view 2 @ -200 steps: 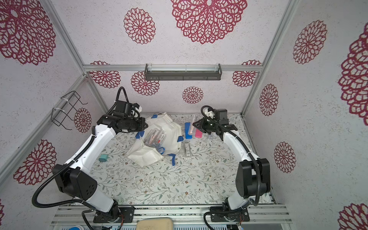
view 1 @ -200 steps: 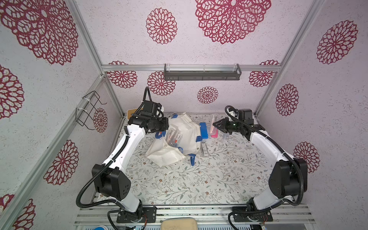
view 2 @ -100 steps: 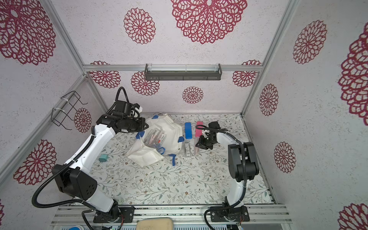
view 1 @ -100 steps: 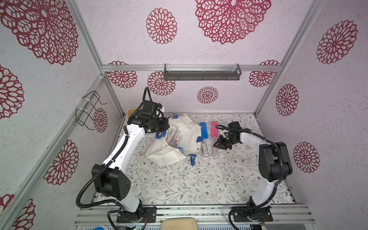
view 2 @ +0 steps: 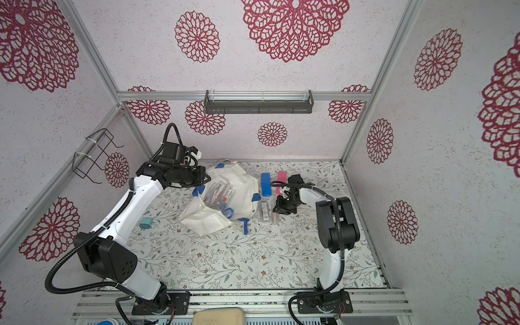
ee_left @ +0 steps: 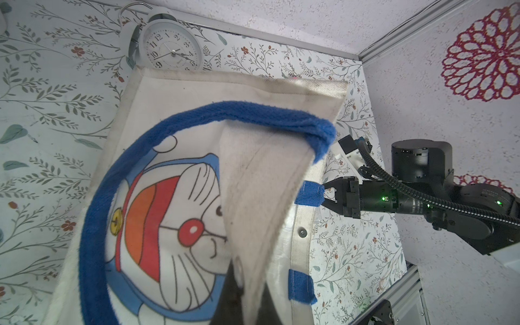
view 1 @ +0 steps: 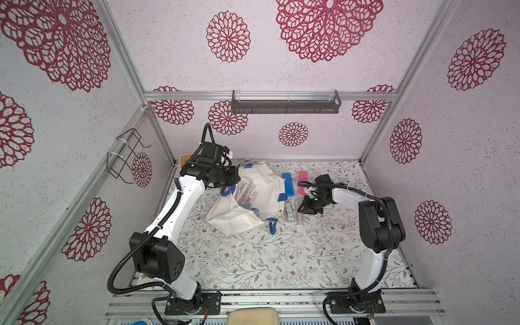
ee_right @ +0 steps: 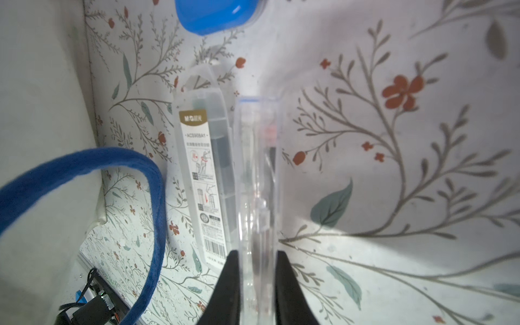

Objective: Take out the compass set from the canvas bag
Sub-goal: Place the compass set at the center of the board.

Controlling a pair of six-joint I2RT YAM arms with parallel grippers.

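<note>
The off-white canvas bag (view 1: 264, 191) lies slumped at the back middle of the table in both top views. Its cartoon print (ee_left: 168, 211) fills the left wrist view. My left gripper (view 1: 235, 180) is shut on the bag's upper rim, and a canvas flap (ee_left: 253, 225) hides its jaws. Clear compass sets (view 1: 247, 194) show in the bag's mouth. My right gripper (ee_right: 257, 281) is shut on a clear compass set case (ee_right: 257, 168). It holds the case low over the table, beside a labelled clear case (ee_right: 205, 174), right of the bag (view 2: 242, 185).
A blue case (view 1: 287, 184) and a pink case (view 1: 302, 181) lie behind the right gripper. A white clock (ee_left: 170, 50) stands behind the bag. A teal item (view 2: 145, 223) lies near the left arm. The bag's blue handle (ee_right: 152, 197) loops near the labelled case.
The right arm has swung down and toward the front, bringing the clear case from the back of the table to beside the labelled case. The left arm holds still.
</note>
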